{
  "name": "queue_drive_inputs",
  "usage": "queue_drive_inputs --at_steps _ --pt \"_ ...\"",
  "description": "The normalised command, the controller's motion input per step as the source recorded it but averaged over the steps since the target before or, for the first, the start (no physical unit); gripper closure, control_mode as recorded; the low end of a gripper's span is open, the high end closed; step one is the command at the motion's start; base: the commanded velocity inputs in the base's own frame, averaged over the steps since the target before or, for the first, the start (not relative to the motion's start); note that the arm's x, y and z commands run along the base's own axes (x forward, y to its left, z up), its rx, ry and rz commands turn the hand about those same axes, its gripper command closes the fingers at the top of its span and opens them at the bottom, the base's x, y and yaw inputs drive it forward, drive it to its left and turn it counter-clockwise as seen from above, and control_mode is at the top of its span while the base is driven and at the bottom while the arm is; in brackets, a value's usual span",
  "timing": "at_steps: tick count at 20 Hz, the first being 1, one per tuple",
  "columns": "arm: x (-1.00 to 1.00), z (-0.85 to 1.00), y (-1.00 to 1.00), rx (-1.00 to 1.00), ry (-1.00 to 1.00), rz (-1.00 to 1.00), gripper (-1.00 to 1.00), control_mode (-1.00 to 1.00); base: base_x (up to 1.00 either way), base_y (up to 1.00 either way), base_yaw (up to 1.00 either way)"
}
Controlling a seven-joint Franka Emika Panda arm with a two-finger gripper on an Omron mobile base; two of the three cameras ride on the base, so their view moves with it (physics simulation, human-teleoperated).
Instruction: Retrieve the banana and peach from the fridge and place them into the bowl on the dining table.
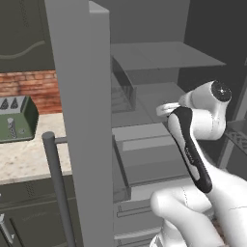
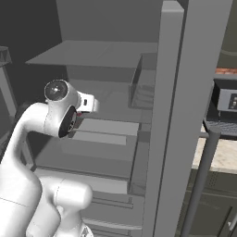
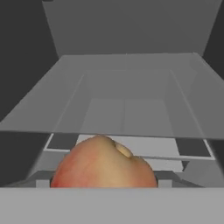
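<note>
**Hand view: peach low and close inside the open fridge**

Hand view looks straight into the grey fridge, along a flat shelf toward the back wall. The peach, orange-red with a pale yellowish patch near its stem dimple, sits at the bottom middle of this view, right in front of the camera and near the front edge of the shelf level below. The pincer's fingertips are hidden behind the fruit and the lower band, so whether it is clenched on the peach or released around it cannot be told.

From the left base view, the white arm reaches past the open fridge door into the shelves; a dark bar handle stands before the door. To the left, a green toaster rests on the speckled table, near its back edge by a brick wall.

From the right base view, the wrist points in above the middle shelves.
</note>
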Motion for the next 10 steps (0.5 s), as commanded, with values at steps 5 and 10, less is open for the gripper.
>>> queue_drive_inputs --at_steps 5,10 --pt "-1.0 0.36 -0.13 0.0 0.0 0.0 1.0 -1.0 0.0 0.0 0.0" --pt "-0.98 0.12 -0.02 0.0 0.0 0.0 1.0 -1.0 0.0 0.0 0.0"
